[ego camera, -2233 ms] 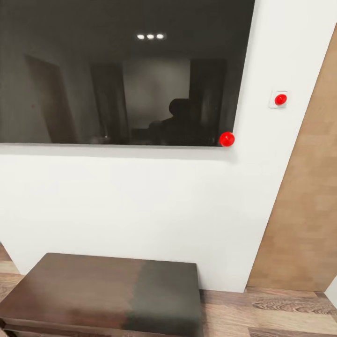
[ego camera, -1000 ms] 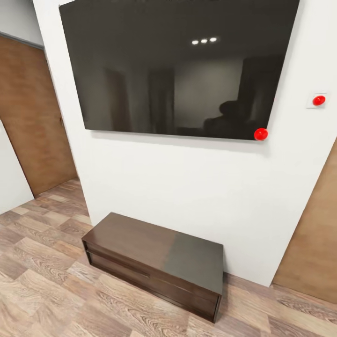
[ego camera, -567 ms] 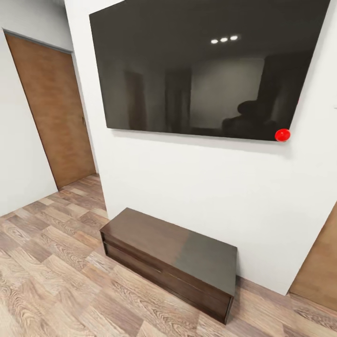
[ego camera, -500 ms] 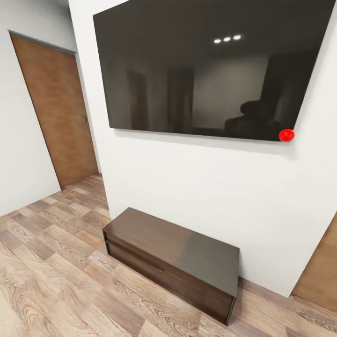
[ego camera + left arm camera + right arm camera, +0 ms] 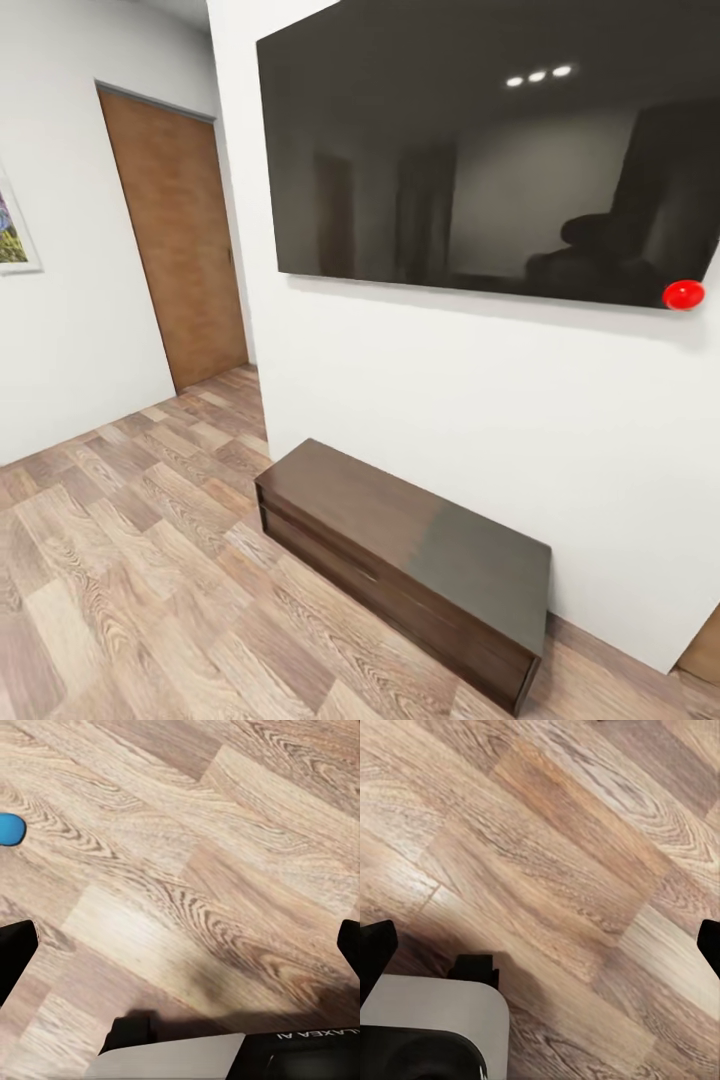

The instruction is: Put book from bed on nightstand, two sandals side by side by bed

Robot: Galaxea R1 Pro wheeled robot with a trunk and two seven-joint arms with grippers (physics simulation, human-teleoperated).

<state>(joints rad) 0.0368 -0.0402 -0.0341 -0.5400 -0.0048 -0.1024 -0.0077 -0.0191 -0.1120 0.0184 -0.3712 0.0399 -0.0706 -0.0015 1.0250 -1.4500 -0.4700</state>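
Blue sandal (image 5: pixel 9 829) is glimpsed on the plank floor (image 5: pixel 202 870) beside the left tool (image 5: pixel 180 945); both tools are held wide open, empty. Bed and book could be missed while the wall screen (image 5: pixel 480 160) is faced.

Place: a room in a home
Wall: white, with a big dark TV (image 5: pixel 490 160)
Under the TV: a low brown bench (image 5: pixel 400 560)
Floor (image 5: pixel 130 570): brown wood planks
Side: a wood door (image 5: pixel 180 250), a picture (image 5: pixel 12 235)
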